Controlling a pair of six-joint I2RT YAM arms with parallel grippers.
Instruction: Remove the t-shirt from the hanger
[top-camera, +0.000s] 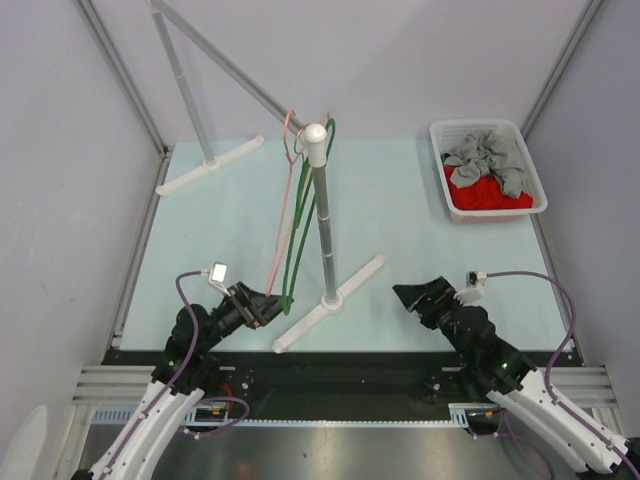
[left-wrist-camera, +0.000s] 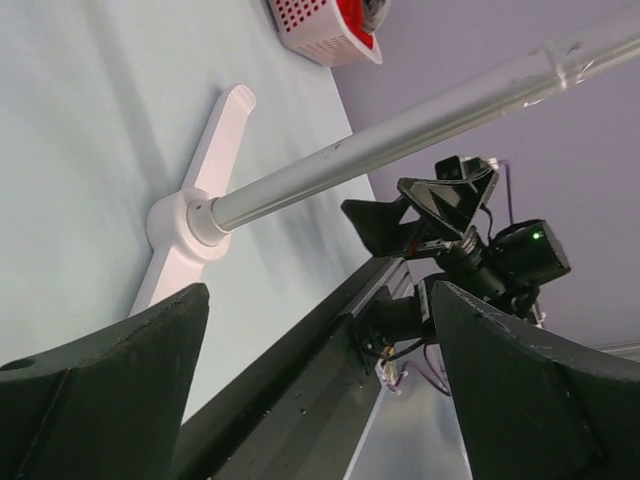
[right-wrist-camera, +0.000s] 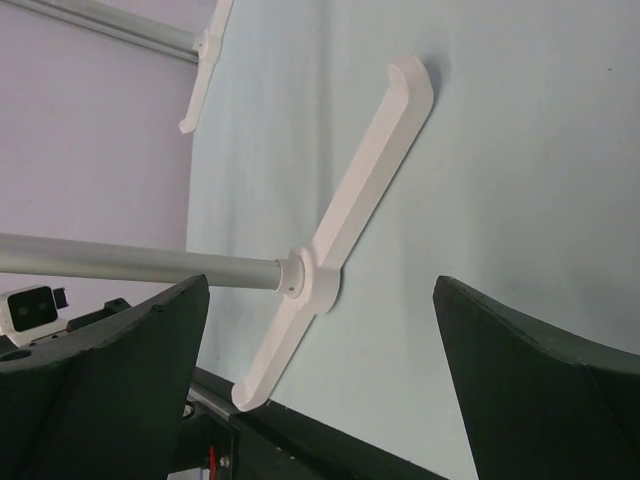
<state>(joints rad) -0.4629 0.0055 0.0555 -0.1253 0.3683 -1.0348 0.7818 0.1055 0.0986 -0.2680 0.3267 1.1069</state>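
Both spread wide, left claw (top-camera: 272, 306) beside rack foot (top-camera: 352, 283), right claw (top-camera: 403, 294) well apart

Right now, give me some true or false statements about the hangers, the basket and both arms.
1. A pink hanger and a green hanger hang from the rack. True.
2. A t-shirt is on the green hanger. False: both hangers are bare.
3. The white basket holds grey and red clothes. True.
4. The left fingers grip the pink hanger. False: they are open, with nothing between them.
5. The right fingers are shut. False: they are spread wide and empty.
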